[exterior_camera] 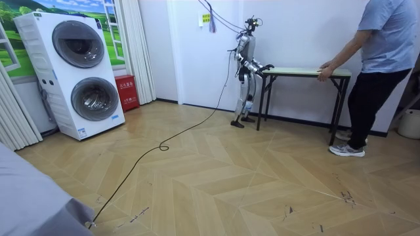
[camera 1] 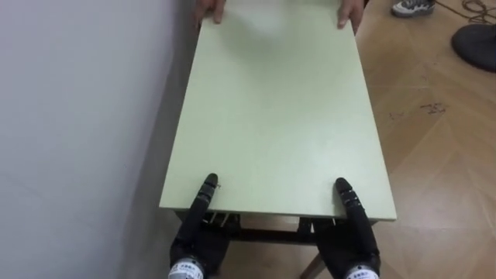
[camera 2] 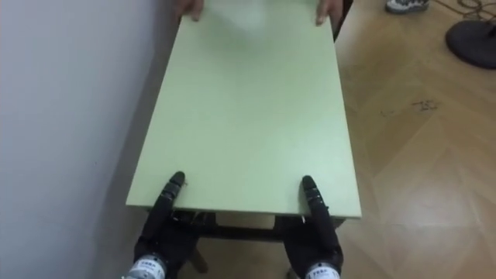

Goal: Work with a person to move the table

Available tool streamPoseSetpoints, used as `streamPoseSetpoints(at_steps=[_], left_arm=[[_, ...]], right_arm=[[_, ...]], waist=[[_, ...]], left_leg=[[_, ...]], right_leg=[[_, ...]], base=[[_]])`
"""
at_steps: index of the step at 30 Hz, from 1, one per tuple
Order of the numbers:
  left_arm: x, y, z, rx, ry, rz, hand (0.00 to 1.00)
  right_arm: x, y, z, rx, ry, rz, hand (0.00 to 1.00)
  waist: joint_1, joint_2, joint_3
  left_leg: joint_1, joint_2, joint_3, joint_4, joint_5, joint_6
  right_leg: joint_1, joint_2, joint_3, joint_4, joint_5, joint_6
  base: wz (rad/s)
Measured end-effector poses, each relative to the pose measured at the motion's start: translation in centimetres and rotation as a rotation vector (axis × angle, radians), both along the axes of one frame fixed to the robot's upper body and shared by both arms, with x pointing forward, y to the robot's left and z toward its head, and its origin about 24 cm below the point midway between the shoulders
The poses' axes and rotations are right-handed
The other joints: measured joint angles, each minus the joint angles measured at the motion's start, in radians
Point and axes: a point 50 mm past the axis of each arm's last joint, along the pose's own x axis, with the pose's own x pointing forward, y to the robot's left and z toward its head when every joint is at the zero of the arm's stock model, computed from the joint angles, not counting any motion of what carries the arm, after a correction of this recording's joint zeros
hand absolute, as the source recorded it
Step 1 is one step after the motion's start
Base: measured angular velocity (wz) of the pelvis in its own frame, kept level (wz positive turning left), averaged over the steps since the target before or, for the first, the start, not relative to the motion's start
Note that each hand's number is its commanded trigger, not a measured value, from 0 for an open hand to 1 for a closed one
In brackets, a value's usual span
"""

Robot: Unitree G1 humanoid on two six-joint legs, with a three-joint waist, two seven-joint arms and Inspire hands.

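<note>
Table (camera 1: 275,108) is parked along the wall (camera 1: 77,116), with the far end held by a person's hands (camera 1: 211,9). It's probably stiff, lightish and slick-topped, so it's best gripped at the end rim. Left hand (camera 1: 198,244) and right hand (camera 1: 355,240) are laid over the near edge; clamping underneath can't be told.

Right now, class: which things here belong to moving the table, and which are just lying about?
Job: table, left hand and right hand at its near end, person holding the far end.
Lying about: washers, red box, black round base.
</note>
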Motion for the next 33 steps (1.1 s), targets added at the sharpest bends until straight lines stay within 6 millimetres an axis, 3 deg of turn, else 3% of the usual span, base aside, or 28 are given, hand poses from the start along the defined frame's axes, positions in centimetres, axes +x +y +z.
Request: streamPoseSetpoints(at_steps=[1,3,4,7,9,14,21,33], left_arm=[[0.0,0.0,0.0,0.0,0.002,-0.002,0.86],[-0.2,0.0,-0.3,-0.004,0.012,-0.011,0.25],[-0.2,0.0,-0.3,-0.004,0.013,-0.012,0.0],[-0.3,0.2,-0.5,0.017,0.007,-0.035,0.0],[-0.5,0.6,-0.7,0.146,-0.032,-0.136,0.0],[0.0,0.8,-0.3,0.307,-0.128,-0.297,0.0],[-0.1,1.3,-0.3,0.345,-0.156,-0.346,0.0],[-0.4,1.5,-0.7,0.436,-0.207,-0.474,0.0]], right_arm=[[-0.1,0.0,-0.1,0.0,0.001,0.0,0.78],[-0.3,-0.2,-0.2,0.002,0.011,-0.001,0.18],[-0.4,-0.2,-0.3,0.003,0.013,-0.001,0.0],[-0.6,-0.3,-0.5,0.005,0.002,0.011,0.0],[-0.8,-0.6,-0.6,-0.042,-0.036,0.069,0.0],[-0.5,-0.6,-0.4,-0.075,-0.069,0.125,0.0],[-0.2,-0.2,0.1,-0.056,-0.161,0.18,0.0],[-0.5,0.0,-0.3,-0.095,-0.193,0.277,0.0]], waist=[[0.0,0.0,-0.0014],[0.006,0.0,-0.0021],[0.007,0.0,-0.0026],[0.009,0.002,-0.0023],[0.011,0.012,-0.0019],[0.013,0.026,-0.0104],[0.01,0.012,-0.0035],[0.013,0.005,-0.0051]], left_leg=[[0.002,0.0,0.0,-0.001,0.0,0.0],[0.018,-0.001,0.001,-0.007,0.002,0.004],[0.021,-0.001,0.001,-0.007,0.002,0.004],[0.026,-0.001,0.001,-0.008,-0.002,-0.002],[0.031,0.0,0.001,-0.007,-0.002,-0.002],[0.037,0.001,0.011,-0.007,-0.003,-0.002],[0.044,0.004,0.01,-0.005,-0.001,-0.005],[0.051,0.004,0.01,-0.006,-0.004,-0.005]], right_leg=[[0.001,0.0,0.0,0.0,0.0,0.0],[0.014,-0.001,-0.001,0.0,0.0,0.0],[0.015,-0.001,-0.001,0.0,0.0,0.0],[0.022,0.0,-0.002,-0.001,0.0,0.0],[0.028,0.0,-0.002,-0.002,0.0,0.001],[0.03,-0.002,-0.005,-0.002,-0.002,0.004],[0.04,-0.001,-0.027,-0.017,-0.002,0.004],[0.049,0.0,-0.029,-0.021,-0.002,0.003]], base=[[0.0],[0.0],[0.0],[0.0],[0.0],[-0.06],[-0.09],[0.0]])
